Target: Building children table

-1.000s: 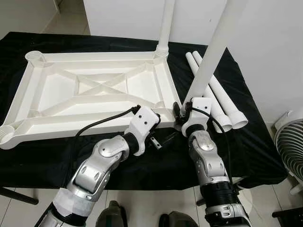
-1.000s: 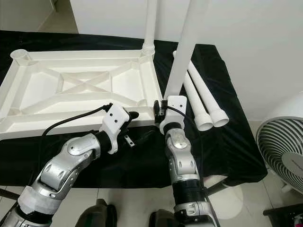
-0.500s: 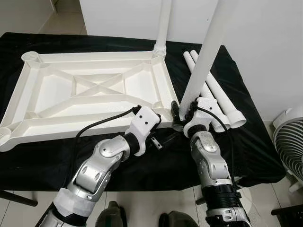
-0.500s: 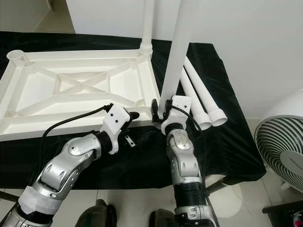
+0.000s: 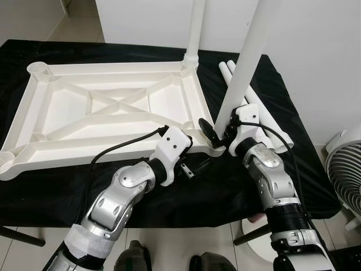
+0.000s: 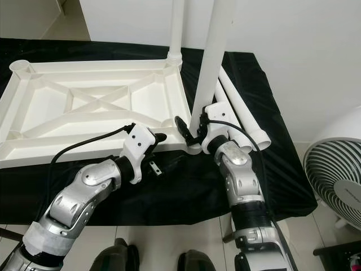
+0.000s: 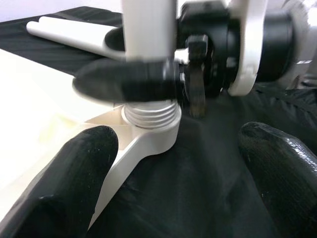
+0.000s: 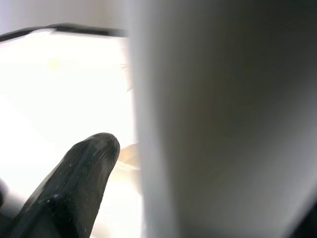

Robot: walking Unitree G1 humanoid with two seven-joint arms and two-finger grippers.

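1. Between my right gripper's (image 5: 217, 129) black fingers stands a white table leg (image 5: 246, 59), upright, its threaded end sitting in the near right corner socket (image 7: 151, 130) of the upturned white tabletop (image 5: 107, 110); the fingers are open around the leg just above the socket.
2. Just beside that corner, on its near left side, my left gripper (image 7: 173, 163) hovers with its fingers spread wide, holding nothing; the black cloth (image 5: 169, 195) lies below it.
3. Beyond the right gripper, at the far right corner of the tabletop, a second leg (image 5: 196, 31) stands upright in its socket.
4. To the right of the right gripper, two spare legs (image 5: 265, 121) lie side by side on the cloth, touching each other.
5. Well apart, to the right of the table, I see a white fan (image 5: 345, 175) on the floor.
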